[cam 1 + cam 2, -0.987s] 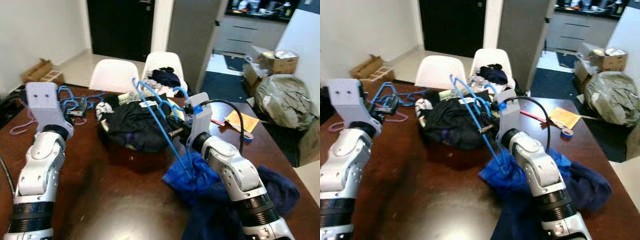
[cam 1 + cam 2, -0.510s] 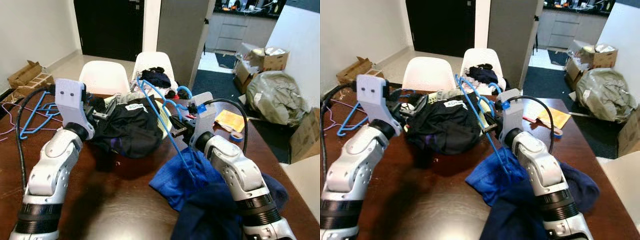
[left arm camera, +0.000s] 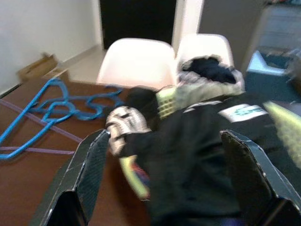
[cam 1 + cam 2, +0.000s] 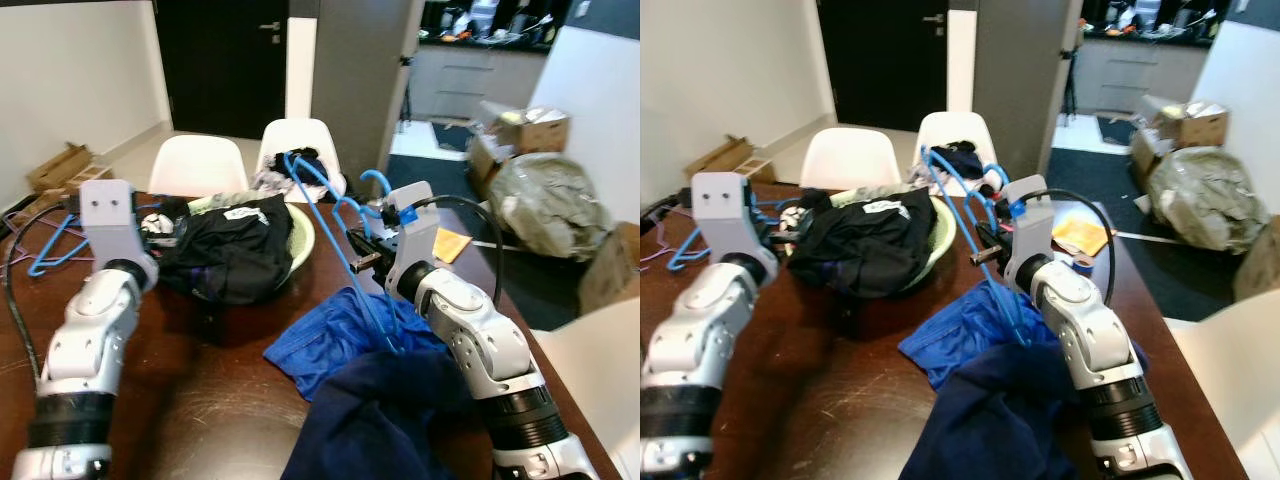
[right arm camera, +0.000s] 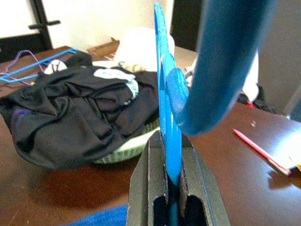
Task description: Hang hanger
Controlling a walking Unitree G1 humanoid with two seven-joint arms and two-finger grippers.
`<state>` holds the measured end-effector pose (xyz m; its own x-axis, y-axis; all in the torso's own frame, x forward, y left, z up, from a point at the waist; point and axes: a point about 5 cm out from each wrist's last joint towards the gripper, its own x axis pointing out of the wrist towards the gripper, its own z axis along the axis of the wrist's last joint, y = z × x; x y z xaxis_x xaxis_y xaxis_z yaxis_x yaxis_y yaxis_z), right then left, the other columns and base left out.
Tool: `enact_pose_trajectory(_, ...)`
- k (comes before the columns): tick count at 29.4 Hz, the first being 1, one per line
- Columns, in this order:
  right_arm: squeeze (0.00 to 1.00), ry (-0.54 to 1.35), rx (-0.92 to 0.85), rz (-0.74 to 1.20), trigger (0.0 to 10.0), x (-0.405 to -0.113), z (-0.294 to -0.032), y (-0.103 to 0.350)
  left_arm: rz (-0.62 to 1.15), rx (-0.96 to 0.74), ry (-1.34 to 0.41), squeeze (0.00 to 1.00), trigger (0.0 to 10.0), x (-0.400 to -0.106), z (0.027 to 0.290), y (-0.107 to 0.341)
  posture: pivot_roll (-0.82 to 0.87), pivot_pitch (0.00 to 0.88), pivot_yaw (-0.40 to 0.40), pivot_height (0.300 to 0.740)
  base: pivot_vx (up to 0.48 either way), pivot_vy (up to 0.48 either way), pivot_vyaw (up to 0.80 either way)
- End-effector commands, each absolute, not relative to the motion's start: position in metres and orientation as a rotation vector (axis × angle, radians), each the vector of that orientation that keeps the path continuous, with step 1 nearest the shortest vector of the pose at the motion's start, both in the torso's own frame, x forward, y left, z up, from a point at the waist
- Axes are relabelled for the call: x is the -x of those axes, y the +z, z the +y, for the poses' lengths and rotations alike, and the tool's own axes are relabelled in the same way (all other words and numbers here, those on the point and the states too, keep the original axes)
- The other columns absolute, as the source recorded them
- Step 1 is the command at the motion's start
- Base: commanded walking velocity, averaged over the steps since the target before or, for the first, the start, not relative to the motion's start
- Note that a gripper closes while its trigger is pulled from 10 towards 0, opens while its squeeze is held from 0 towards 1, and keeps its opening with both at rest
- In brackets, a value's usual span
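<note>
I saw navy cloth (image 4: 375, 425) nearest on the table (image 4: 200, 400); right gripper (image 5: 170, 197) pinching the blue hanger (image 4: 335, 245) above the blue garment (image 4: 335, 345) | left gripper (image 3: 164, 179) spread before black clothes (image 4: 230, 260) in the basket (image 4: 303, 240) | white chairs (image 4: 200, 165) behind

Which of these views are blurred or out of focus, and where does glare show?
Left wrist view: soft all over, black clothes smeared. Right wrist view: near hanger hook out of focus, the rest sharper. Eye views: fairly sharp; dull sheen on the table.
</note>
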<state>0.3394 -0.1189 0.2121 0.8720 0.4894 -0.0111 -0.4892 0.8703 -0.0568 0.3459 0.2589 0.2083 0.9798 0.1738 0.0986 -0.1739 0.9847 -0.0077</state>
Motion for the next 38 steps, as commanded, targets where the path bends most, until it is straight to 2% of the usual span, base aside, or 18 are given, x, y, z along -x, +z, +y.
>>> enact_pose_trajectory(1,0.00,0.500,0.068,-0.007,10.0,-0.340,-0.122,0.214,-0.064,-0.010,0.206,0.00,10.0,-0.350,0.269,0.201,0.06,0.000,-0.080,0.740,0.000,0.000,0.00)
enact_pose_trajectory(8,0.00,0.493,0.069,-0.005,10.0,-0.337,-0.125,0.215,-0.002,0.088,0.189,0.00,10.0,-0.359,0.270,0.188,0.04,0.000,-0.077,0.740,0.000,0.000,0.00)
enact_pose_trajectory(20,0.00,0.491,0.076,0.013,10.0,-0.331,-0.127,0.213,0.022,-0.008,-0.004,0.00,10.0,-0.379,0.239,0.193,0.01,0.000,-0.074,0.740,0.000,0.000,0.00)
enact_pose_trajectory(27,0.00,0.493,0.077,0.019,10.0,-0.329,-0.127,0.213,0.075,-0.054,0.038,0.00,10.0,-0.380,0.242,0.185,0.01,0.000,-0.075,0.740,0.000,0.000,0.00)
enact_pose_trajectory(36,0.00,0.484,0.078,0.025,10.0,-0.327,-0.130,0.214,0.124,-0.099,0.156,0.00,10.0,-0.377,0.261,0.180,0.00,0.000,-0.075,0.740,0.000,0.000,0.00)
enact_pose_trajectory(38,0.00,0.483,0.076,0.025,10.0,-0.327,-0.130,0.214,0.123,-0.111,0.185,0.00,0.0,-0.376,0.266,0.181,0.00,0.000,-0.076,0.740,0.000,0.000,0.00)
